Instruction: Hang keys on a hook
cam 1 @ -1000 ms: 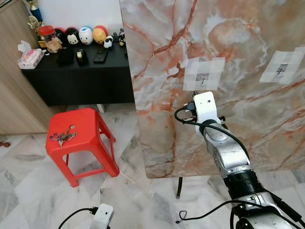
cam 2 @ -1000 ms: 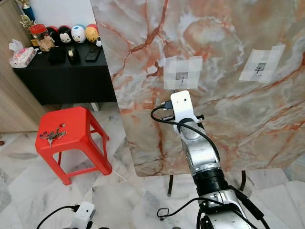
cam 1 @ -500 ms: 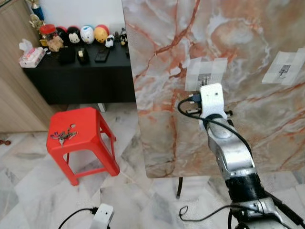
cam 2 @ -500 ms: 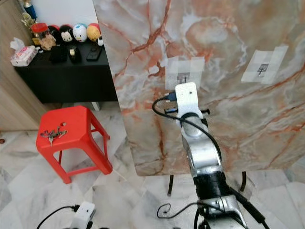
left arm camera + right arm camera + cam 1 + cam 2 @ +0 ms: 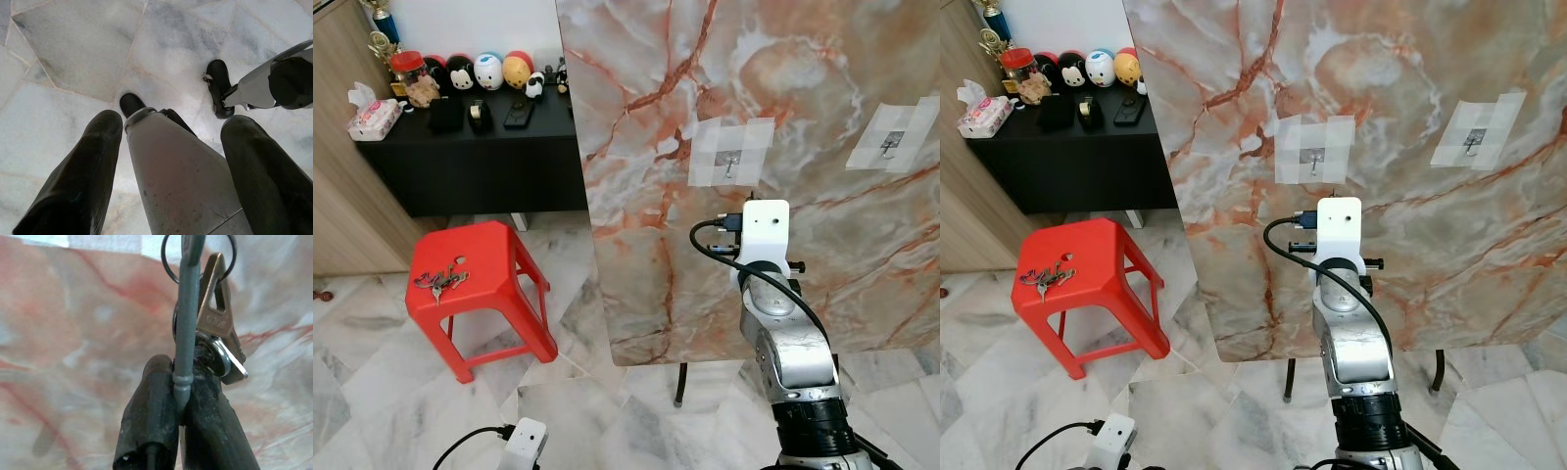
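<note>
Right gripper is pinching a grey-and-brass key bunch on a thin ring, jaws clamped, below the taped metal hook on the marble-pattern board. Left gripper is hanging idle, fingers apart.

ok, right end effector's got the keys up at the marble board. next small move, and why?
Probably raise the right end effector a little toward the taped hook and ease it in. It is shut on the keys, key ring uppermost, facing the marble board, and the arm sits below that hook. The ring needs to reach hook level before it can be slipped on.
</note>
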{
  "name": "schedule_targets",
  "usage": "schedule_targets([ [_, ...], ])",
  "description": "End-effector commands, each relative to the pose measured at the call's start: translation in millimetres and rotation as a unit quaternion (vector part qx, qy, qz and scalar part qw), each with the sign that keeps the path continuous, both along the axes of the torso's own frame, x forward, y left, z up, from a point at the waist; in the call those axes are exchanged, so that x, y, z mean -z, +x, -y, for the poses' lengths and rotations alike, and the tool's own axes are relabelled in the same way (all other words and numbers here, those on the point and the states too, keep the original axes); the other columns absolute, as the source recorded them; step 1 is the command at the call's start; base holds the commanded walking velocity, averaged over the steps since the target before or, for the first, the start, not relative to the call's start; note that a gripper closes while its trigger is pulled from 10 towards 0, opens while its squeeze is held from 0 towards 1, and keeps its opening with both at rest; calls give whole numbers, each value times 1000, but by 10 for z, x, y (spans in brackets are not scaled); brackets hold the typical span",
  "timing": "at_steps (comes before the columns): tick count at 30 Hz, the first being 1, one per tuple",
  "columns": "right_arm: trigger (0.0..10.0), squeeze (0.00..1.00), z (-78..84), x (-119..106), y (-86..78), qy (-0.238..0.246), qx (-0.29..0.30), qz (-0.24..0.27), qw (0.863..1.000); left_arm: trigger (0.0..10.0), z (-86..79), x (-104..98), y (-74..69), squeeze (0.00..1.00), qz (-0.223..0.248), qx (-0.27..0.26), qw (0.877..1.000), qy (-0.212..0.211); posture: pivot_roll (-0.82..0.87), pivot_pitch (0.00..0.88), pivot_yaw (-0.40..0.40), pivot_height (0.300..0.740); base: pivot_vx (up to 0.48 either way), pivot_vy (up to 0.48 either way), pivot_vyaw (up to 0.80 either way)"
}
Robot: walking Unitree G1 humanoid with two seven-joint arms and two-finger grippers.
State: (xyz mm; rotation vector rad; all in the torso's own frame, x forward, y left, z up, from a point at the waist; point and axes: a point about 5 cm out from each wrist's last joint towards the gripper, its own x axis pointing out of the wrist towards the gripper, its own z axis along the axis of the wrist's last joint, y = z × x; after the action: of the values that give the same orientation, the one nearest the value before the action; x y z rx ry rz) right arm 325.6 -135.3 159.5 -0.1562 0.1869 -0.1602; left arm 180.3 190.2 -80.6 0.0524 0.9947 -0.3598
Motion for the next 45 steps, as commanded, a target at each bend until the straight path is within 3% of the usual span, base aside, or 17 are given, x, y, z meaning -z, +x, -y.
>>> schedule_targets([
  [1,10000,0,-27,-134,50,-9,-12,24,1000,10000,-7,15,-34,0,-7,11,1000,4,-184,94,25,727,0,0,0],
  [8,10000,0,4,-186,178,-45,-32,28,998,10000,-4,16,-36,0,-7,9,1000,4,-176,93,22,727,0,0,0],
  [20,10000,0,-80,-156,225,-98,-85,21,991,10000,-8,17,-39,0,-6,10,1000,4,-175,96,24,727,0,0,0],
  [38,10000,0,-35,-268,290,-137,-68,49,987,10000,-5,18,-42,0,-6,9,1000,3,-173,95,22,727,0,0,0],
  [43,10000,0,-53,-266,314,-140,-82,45,986,10000,-4,18,-42,0,-6,10,1000,3,-172,95,21,727,0,0,0],
  [45,10000,0,-75,-270,323,-163,-95,46,981,10000,-4,18,-42,0,-6,9,1000,3,-172,95,21,727,0,0,0],
])
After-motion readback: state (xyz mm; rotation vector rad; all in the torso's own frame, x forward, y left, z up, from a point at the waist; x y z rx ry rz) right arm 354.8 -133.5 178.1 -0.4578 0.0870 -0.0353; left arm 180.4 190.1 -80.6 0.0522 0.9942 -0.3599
